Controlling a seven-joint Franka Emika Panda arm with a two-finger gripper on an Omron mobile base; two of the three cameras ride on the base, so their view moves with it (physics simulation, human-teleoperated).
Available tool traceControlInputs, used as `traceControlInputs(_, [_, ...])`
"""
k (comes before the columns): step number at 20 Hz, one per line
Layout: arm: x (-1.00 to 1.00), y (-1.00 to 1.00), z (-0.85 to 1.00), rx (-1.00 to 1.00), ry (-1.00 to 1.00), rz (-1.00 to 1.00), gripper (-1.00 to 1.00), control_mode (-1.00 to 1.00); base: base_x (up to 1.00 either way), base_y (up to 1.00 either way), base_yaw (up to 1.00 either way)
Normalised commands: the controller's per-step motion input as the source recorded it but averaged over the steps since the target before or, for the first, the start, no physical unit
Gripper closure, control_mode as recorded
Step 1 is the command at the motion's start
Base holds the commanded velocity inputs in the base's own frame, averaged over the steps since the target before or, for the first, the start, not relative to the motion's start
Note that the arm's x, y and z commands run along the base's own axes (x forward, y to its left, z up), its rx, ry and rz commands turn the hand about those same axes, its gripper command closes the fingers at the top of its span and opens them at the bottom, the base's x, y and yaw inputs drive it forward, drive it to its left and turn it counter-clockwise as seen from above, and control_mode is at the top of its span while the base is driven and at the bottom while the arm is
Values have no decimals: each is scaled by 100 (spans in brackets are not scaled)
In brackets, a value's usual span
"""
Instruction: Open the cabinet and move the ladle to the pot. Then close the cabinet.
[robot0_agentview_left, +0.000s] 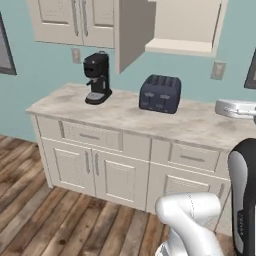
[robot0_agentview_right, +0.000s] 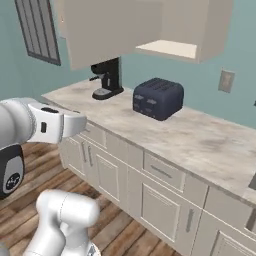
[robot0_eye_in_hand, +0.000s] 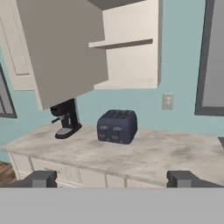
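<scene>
Hand view looks across the bench (robot0_eye_in_hand: 144, 153) at the cabinet (robot0_eye_in_hand: 131, 61), whose door (robot0_eye_in_hand: 61, 48) already hangs swung out to the left, with a plain shelf (robot0_eye_in_hand: 122, 43) bared inside; no ladle can be made out on that shelf from this low angle, so where it lies cannot be told. The tool (robot0_eye_in_hand: 111, 178) is spread wide and holds nothing, its two dark tips standing far apart at the bottom of the view. The main risk, as I judge it, is the open door: it juts out over the coffee maker (robot0_eye_in_hand: 65, 119), and a reach up toward the shelf from this side could clip its edge or knock it further round. A blind reach could also sweep the toaster (robot0_eye_in_hand: 117, 126) standing under the opening. In the right base view the arm (robot0_agentview_right: 45, 125) is folded low and held back off the bench, forearm roughly level and pointing at the cupboards, well apart from everything.
</scene>
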Motion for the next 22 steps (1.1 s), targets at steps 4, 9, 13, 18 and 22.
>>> traceControlInputs(4, [0,0,0,0,0,0,-100,100,61,-26,42])
traceControlInputs(9, [0,0,0,0,0,0,-100,100,93,-20,24])
traceControlInputs(13, [0,0,0,0,0,0,-100,100,51,-85,12])
traceControlInputs(18, [0,0,0,0,0,0,-100,100,63,-49,6])
traceControlInputs(22, [0,0,0,0,0,0,-100,100,68,10,1])
